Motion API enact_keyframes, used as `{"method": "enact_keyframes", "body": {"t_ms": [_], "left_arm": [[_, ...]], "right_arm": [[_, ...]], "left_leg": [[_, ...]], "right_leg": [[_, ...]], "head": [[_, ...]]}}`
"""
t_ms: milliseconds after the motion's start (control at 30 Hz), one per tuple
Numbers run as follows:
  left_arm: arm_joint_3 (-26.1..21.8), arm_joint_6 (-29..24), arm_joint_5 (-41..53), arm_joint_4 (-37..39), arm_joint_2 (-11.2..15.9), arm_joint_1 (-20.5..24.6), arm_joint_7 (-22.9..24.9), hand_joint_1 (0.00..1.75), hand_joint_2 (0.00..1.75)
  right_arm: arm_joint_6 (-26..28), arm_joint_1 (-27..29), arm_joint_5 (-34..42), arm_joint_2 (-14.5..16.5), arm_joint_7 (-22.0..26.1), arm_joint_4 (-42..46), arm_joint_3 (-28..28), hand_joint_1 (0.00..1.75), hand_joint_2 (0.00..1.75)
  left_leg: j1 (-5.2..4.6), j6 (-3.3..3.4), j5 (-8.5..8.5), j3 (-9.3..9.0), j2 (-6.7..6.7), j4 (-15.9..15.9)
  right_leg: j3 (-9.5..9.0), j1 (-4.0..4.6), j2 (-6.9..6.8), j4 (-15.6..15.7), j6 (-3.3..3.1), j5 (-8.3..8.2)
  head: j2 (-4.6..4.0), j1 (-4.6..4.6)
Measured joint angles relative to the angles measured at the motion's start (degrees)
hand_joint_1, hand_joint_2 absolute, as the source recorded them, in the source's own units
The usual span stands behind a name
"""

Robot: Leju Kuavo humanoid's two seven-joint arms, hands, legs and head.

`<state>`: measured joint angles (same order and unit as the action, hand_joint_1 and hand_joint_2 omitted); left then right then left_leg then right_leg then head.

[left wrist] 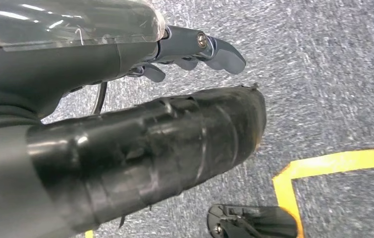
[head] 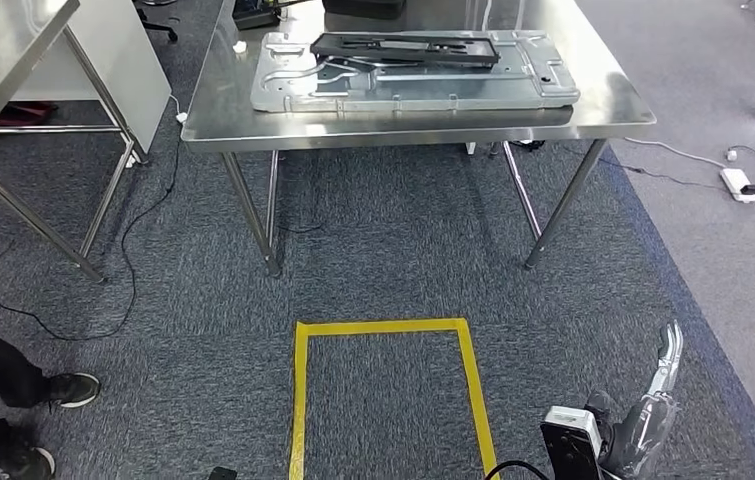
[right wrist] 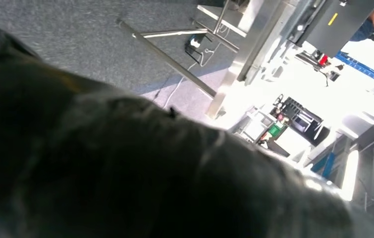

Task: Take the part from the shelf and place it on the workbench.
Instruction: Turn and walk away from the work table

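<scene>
Your black part (head: pixel 405 48) lies on the metal plate (head: pixel 413 85) on the bench (head: pixel 608 110). It looks stiff, light; grip its long edges. Left robot hand (left wrist: pixel 194 49) hangs empty, fingers loosely apart; right robot hand (head: pixel 653 400): can't tell.

A flat part (head: pixel 405 48) is lying on a metal panel (head: pixel 413 80) on the tabletop (head: pixel 603 105). A taped floor outline (head: pixel 388 328) is sitting before it, another table (head: pixel 13 40) standing to the left.
</scene>
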<state>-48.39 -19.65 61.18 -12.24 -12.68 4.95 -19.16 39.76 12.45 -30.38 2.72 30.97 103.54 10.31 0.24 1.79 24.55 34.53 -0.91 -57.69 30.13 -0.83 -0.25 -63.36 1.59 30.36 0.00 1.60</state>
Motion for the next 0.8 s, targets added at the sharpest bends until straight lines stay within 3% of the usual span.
{"method": "enact_keyframes", "body": {"t_ms": [67,133,167,233,300,333,367,400,433,467,533,567,633,700,733,800], "left_arm": [[0.0,0.0,0.0,0.0,0.0,0.0,0.0,0.0,0.0],[-0.1,0.0,-0.1,0.0,0.0,0.0,0.0,0.0,0.0],[-0.1,0.0,-0.1,0.0,0.0,-0.1,0.0,0.0,0.0],[-0.2,0.0,-0.2,0.0,0.0,-0.2,0.1,0.0,0.0],[-0.4,0.0,-0.3,0.0,0.0,-0.3,0.0,0.0,0.0],[-0.4,0.0,-0.4,0.0,0.0,-0.3,-0.2,0.0,0.0],[-0.5,0.1,-0.5,0.0,0.0,-0.3,-0.3,0.0,0.0],[-0.5,0.1,-0.5,0.0,0.0,-0.3,-0.4,0.0,0.0],[-0.5,0.0,-0.5,0.0,0.0,-0.3,-0.4,0.0,0.0],[-0.6,0.0,-0.5,0.0,0.0,-0.3,-0.5,0.0,0.0],[-0.7,0.0,-0.5,0.0,0.1,-0.3,-0.5,0.0,0.0],[-0.7,0.0,-0.6,0.0,0.2,-0.2,-0.5,0.0,0.0],[-0.9,0.0,-0.6,0.0,0.2,-0.2,-0.5,0.0,0.0],[-1.0,0.0,-0.6,0.0,0.1,-0.3,-0.5,0.0,0.0],[-1.0,0.0,-0.6,0.0,0.1,-0.3,-0.5,0.0,0.0],[-1.1,0.0,-0.6,0.0,0.0,-0.4,-0.5,0.0,0.0]], "right_arm": [[0.0,0.0,0.0,0.0,-0.1,0.0,0.0,0.0,0.0],[0.0,0.0,0.0,0.0,-0.2,0.0,-0.1,0.0,0.0],[0.0,0.0,0.0,0.0,-0.3,0.0,-0.1,0.0,0.0],[0.0,0.1,0.0,0.1,-0.4,0.0,-0.2,0.0,0.0],[0.0,0.2,0.1,0.1,-0.5,0.0,-0.2,0.0,0.0],[0.0,0.3,0.1,0.1,-0.5,0.0,-0.2,0.0,0.0],[0.0,0.4,0.1,0.1,-0.5,0.0,-0.2,0.0,0.0],[0.0,0.5,0.2,0.1,-0.5,-0.1,-0.3,0.0,0.0],[0.0,0.5,0.2,0.1,-0.5,-0.1,-0.3,0.0,0.0],[0.0,0.5,0.3,0.1,-0.5,-0.1,-0.4,0.0,0.0],[0.0,0.6,0.8,0.1,-0.5,-0.1,-0.6,0.0,0.0],[0.0,0.6,1.1,0.1,-0.6,-0.1,-0.7,0.0,0.0],[-0.1,0.7,1.9,0.1,-0.7,-0.2,-1.3,0.0,0.0],[-0.4,0.9,3.1,0.1,-0.6,-0.4,-2.2,0.0,0.0],[-0.7,1.0,3.7,0.1,-0.5,-0.5,-2.9,0.0,0.0],[-1.5,1.2,5.0,0.2,-0.3,-0.9,-4.3,0.0,0.0]], "left_leg": [[-0.09,-0.66,-0.63,0.69,0.06,-0.6],[-0.05,-1.46,-1.24,0.95,0.12,-0.6],[0.03,-1.83,-0.74,1.29,0.2,-1.0],[0.15,-2.45,3.32,2.72,0.36,-4.3],[0.22,-2.79,8.84,4.71,0.4,-11.3],[0.23,-2.87,10.04,5.38,0.4,-14.9],[0.23,-2.86,9.76,5.45,0.4,-17.2],[0.22,-2.73,8.29,4.56,0.41,-17.6],[0.15,-2.45,6.38,2.55,0.44,-15.7],[0.04,-1.96,4.97,-0.48,0.63,-11.9],[-0.27,-0.91,5.0,-7.01,1.08,-2.5],[-0.41,-0.51,5.79,-8.96,1.25,0.8],[-0.43,-0.06,6.34,-9.77,1.06,3.3],[-0.16,0.59,5.52,-9.41,0.44,4.0],[0.01,0.9,5.02,-9.16,0.1,4.2],[-0.03,1.25,4.48,-8.33,-0.62,4.0]], "right_leg": [[-3.17,0.32,0.09,5.4,-0.59,1.19],[-2.8,0.45,0.08,6.0,-1.46,0.85],[-2.38,0.37,0.01,6.1,-2.02,0.32],[-1.0,0.16,-0.16,6.3,-3.06,-0.98],[0.76,0.3,-0.14,6.3,-3.46,-2.19],[1.64,0.4,-0.13,6.3,-3.46,-2.77],[2.39,0.51,-0.13,6.2,-3.43,-3.37],[3.06,0.62,-0.12,6.2,-3.37,-3.92],[3.6,0.74,-0.09,6.1,-3.3,-4.42],[3.96,0.8,-0.01,6.0,-3.22,-4.85],[4.46,1.0,0.16,5.9,-2.85,-5.6],[4.64,1.01,0.21,5.8,-2.57,-5.95],[4.94,1.09,0.28,5.9,-1.86,-6.71],[5.67,1.05,0.39,4.7,-1.25,-5.99],[6.57,0.98,0.44,2.7,-0.98,-4.5],[9.54,0.56,0.45,-4.6,-0.46,-0.03]], "head": [[0.0,-0.03],[0.0,-0.04],[0.0,-0.02],[0.0,-0.06],[0.0,-0.08],[0.0,-0.08],[0.0,-0.08],[0.0,-0.08],[0.0,-0.08],[0.0,-0.08],[0.0,-0.07],[0.0,-0.08],[0.0,-0.09],[0.0,-0.07],[0.0,-0.06],[0.0,-0.05]]}}
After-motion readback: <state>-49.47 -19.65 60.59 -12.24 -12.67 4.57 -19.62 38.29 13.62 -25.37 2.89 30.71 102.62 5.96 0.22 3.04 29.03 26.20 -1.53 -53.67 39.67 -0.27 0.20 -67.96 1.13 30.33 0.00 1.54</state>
